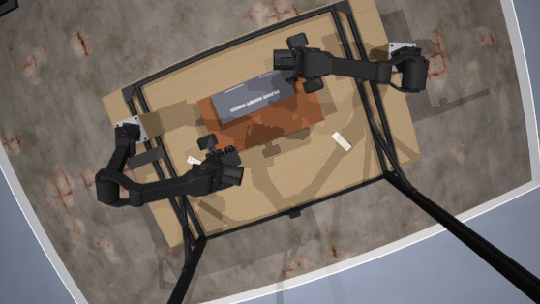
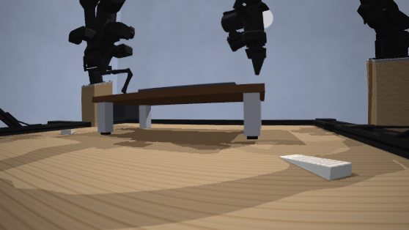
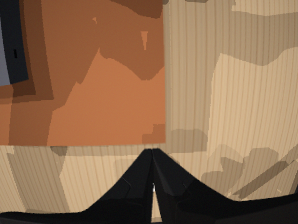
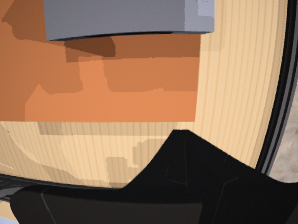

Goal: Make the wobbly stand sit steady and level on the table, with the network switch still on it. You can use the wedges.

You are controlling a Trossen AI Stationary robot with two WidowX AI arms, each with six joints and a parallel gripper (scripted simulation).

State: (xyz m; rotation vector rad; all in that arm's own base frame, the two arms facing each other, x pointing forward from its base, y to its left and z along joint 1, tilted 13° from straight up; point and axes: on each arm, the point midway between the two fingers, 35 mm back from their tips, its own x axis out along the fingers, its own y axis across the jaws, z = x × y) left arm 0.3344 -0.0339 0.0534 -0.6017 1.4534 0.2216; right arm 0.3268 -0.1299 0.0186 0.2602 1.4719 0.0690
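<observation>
Both the left gripper (image 1: 225, 150) (image 2: 124, 91) (image 3: 151, 155) and right gripper (image 1: 291, 78) (image 2: 257, 73) (image 4: 179, 137) have empty jaws pressed together, by the wobbly stand (image 1: 310, 116) (image 2: 176, 98) (image 3: 110, 115) (image 4: 150, 105); the network switch (image 1: 254, 99) (image 2: 187, 86) (image 3: 4, 55) (image 4: 125, 20) lies ahead of them. Likely finding the short leg; next, spread one pair for a wedge (image 1: 342, 140) (image 2: 319, 166).

Stand top (image 1: 302, 118) (image 2: 176, 96) (image 3: 115, 115) (image 4: 145, 107) orange-brown; switch (image 1: 254, 97) (image 2: 187, 87) (image 3: 19, 67) (image 4: 125, 20) blue-grey, white lettering; wedges (image 1: 342, 140) (image 2: 322, 166) white; end effectors black.
</observation>
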